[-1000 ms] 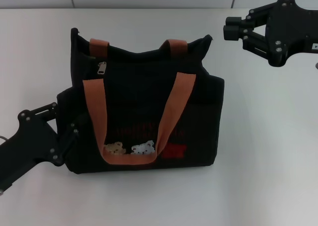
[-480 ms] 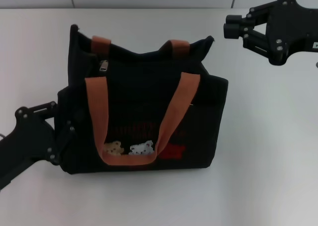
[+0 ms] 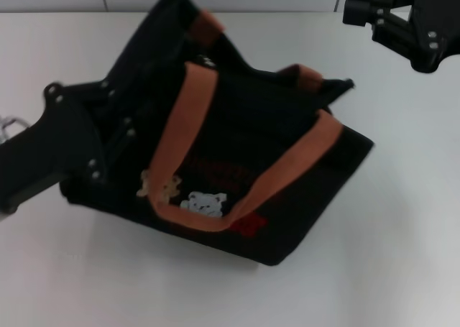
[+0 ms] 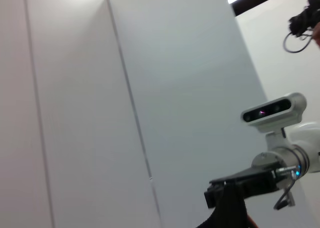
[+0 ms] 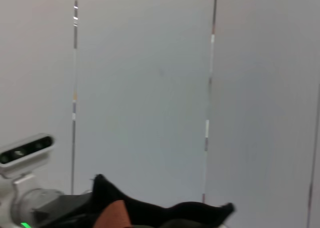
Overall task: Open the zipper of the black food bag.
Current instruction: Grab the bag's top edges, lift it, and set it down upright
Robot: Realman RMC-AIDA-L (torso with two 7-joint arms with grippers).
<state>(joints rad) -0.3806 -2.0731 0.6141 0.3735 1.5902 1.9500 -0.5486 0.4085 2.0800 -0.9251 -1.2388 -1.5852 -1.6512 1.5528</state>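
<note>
Gripping the bag (image 3: 237, 162) at left of frame, the left gripper (image 3: 108, 151) tilts it. Soft fabric sags; zipper pull unseen. Right gripper (image 3: 358, 12), upper right: closed.

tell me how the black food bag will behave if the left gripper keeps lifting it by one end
The black food bag is probably floppy: its top edge sags and folds between the corners. With the left gripper at one end, it already sits tilted, so it will likely swing or slump rather than stay boxy. It looks light for its size.
</note>
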